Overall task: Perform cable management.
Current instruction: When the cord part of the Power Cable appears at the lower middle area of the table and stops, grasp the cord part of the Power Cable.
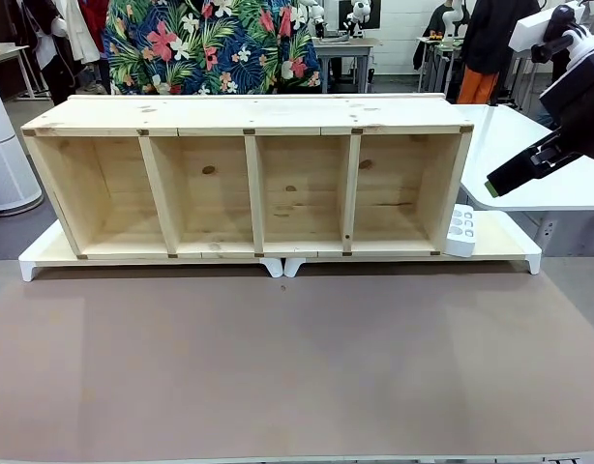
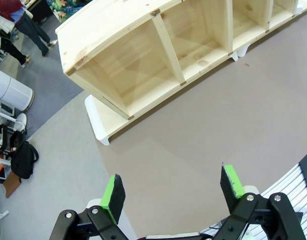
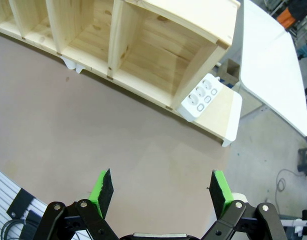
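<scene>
left gripper (image 2: 172, 186): jaws wide apart, nothing between, bottom of frame, facing mat (image 2: 203, 120)
right gripper (image 3: 161, 186): jaws wide apart, nothing between, bottom of frame, facing mat; front view: right edge
shelf (image 1: 249, 121): wooden, four bays, upper middle of front view, on white risers (image 1: 47, 253)
power block (image 3: 201, 96): white, touching shelf's right end, on riser
cable: place cannot be told

Person (image 1: 220, 48): cut off by the top edge; everything below the chest is hidden behind the shelf (image 1: 249, 184).
Right arm (image 1: 585, 106): mostly beyond the right edge.
Shelf: one end cut off in each wrist view.
Power block (image 1: 460, 230): sockets small but visible from the front.
Left hand (image 2: 171, 192), right hand (image 3: 161, 189): bases cut by the bottom edge.
</scene>
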Controlling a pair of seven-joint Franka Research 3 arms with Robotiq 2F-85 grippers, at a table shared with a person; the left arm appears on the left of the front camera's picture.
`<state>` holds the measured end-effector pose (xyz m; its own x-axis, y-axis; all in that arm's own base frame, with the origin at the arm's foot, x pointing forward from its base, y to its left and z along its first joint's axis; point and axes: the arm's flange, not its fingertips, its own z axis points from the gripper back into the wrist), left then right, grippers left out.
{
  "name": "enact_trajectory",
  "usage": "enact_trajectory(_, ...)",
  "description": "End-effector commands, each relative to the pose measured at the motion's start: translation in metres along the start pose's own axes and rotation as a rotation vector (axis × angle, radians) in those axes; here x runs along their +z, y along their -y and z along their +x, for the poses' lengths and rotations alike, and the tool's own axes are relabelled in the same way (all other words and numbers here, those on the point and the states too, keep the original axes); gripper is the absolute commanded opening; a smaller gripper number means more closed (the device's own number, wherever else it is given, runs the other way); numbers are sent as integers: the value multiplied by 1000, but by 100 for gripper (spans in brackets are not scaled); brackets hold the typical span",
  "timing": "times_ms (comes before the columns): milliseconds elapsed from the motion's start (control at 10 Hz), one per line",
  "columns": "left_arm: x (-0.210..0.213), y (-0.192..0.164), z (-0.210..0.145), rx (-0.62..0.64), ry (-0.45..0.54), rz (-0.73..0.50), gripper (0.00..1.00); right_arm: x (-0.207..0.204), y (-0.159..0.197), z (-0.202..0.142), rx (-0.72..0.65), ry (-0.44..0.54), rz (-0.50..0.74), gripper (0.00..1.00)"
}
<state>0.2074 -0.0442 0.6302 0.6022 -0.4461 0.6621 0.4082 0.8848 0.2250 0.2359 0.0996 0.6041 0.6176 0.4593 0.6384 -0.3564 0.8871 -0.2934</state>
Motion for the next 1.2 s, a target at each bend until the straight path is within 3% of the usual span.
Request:
enact_trajectory(0, 1, 0, 0, 6, 3, 2, 100, 0, 0, 0, 0, -1, -1, 100)
enact_trajectory(1100, 1, 0, 0, 6, 3, 2, 100, 0, 0, 0, 0, -1, -1, 100)
